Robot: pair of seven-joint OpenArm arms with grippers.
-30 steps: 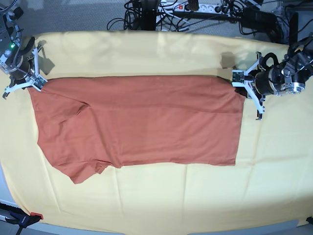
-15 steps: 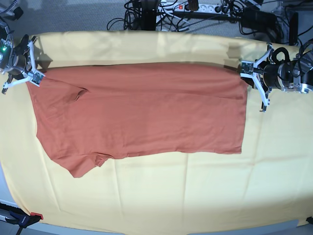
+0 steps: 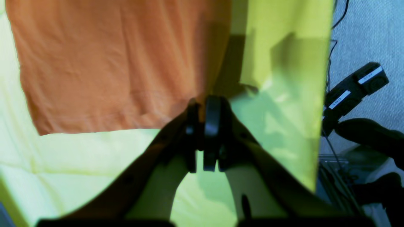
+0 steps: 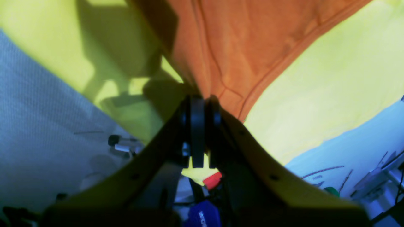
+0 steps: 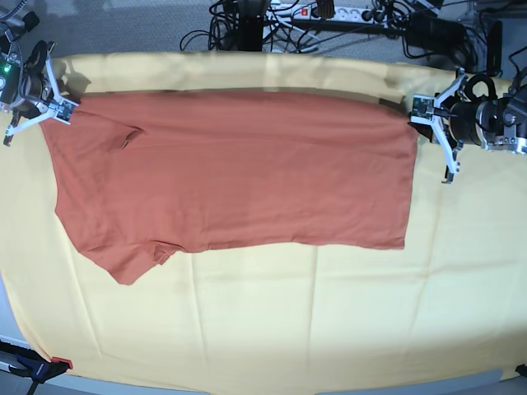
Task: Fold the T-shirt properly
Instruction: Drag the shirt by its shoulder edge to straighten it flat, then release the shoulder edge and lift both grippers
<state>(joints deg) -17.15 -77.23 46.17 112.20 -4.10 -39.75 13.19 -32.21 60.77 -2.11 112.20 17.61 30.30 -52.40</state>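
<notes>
Cables (image 5: 272,16) lie behind yellow cloth (image 5: 288,329).

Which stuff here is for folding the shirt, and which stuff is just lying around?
For the job:
T-shirt
left claw, shut on one shirt corner
right claw, shut on the other corner

Just lying around:
yellow cloth under the shirt
cables behind the table
power strip

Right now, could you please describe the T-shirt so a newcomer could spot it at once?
A large pale yellow cloth covers the table. Spread across its far half lies the T-shirt, its far corners pinched by the left gripper and right gripper. It is the only rust-orange item there.
</notes>
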